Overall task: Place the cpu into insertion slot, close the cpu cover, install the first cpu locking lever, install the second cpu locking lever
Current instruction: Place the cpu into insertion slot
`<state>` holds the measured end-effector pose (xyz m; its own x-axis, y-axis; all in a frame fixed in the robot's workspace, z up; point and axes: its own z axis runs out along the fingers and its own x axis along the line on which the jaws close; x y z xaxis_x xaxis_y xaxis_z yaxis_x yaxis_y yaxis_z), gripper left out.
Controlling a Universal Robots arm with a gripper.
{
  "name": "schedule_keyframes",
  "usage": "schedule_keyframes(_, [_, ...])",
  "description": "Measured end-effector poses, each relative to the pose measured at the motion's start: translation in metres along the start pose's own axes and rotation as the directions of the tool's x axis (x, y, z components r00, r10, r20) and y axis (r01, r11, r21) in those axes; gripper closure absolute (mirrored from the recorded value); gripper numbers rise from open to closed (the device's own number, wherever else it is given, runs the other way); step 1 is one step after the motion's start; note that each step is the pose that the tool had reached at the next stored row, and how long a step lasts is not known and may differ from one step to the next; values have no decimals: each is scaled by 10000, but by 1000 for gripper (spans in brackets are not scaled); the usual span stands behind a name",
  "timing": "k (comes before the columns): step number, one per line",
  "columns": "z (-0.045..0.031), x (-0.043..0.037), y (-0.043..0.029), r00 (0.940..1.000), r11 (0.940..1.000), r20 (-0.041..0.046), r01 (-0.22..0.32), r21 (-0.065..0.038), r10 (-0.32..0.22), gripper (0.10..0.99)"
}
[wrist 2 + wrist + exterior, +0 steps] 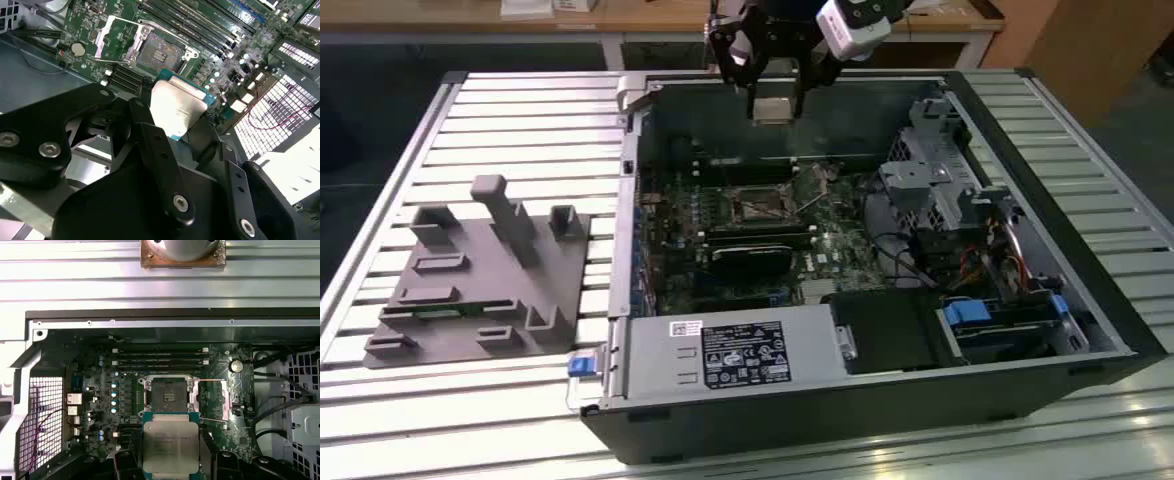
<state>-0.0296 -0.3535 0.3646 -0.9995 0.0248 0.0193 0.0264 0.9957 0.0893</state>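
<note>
Below the gripper (774, 98), which was clamped on one cpu (774, 110), stood a slatted metal table (520, 130) bearing one open computer case (881, 420), its one insertion slot (754, 203) uncovered and apart from the chip, and one grey fixture (480, 270) beside, with a wooden bench (654, 20) beyond.

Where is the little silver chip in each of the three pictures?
Exterior view: the cpu sits in the hand, seen against the computer case's far wall.
Second wrist view: cpu between the hand's black fingers.
First wrist view: cpu nearest the camera.
Shared landmark: the open insertion slot, beyond the cpu in both wrist views.
</note>
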Motion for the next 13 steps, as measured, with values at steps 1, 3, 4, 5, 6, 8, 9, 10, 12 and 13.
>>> schedule_keyframes(1, [0, 0, 0, 10000, 10000, 1, 0, 0, 0, 549])
schedule_keyframes(3, [0, 0, 0, 10000, 10000, 0, 0, 0, 0, 549])
schedule_keyframes(4, [0, 0, 0, 10000, 10000, 0, 0, 0, 0, 549])
schedule_keyframes(5, [1, 0, 0, 10000, 10000, 0, 0, 1, 0, 549])
schedule_keyframes(6, [3, 0, 0, 10000, 10000, 0, 0, 1, 0, 549])
schedule_keyframes(8, [12, 0, -1, 10000, 10000, 0, 0, 0, 0, 549])
schedule_keyframes(9, [17, 0, -1, 10000, 10000, 0, 0, 0, 0, 549])
schedule_keyframes(10, [21, -1, -2, 10000, 10000, 0, 0, 0, 0, 549])
schedule_keyframes(12, [26, -1, -2, 10000, 10000, 0, 0, 0, 0, 549])
schedule_keyframes(13, [29, -1, -3, 10000, 10000, 0, 0, 0, 0, 549])
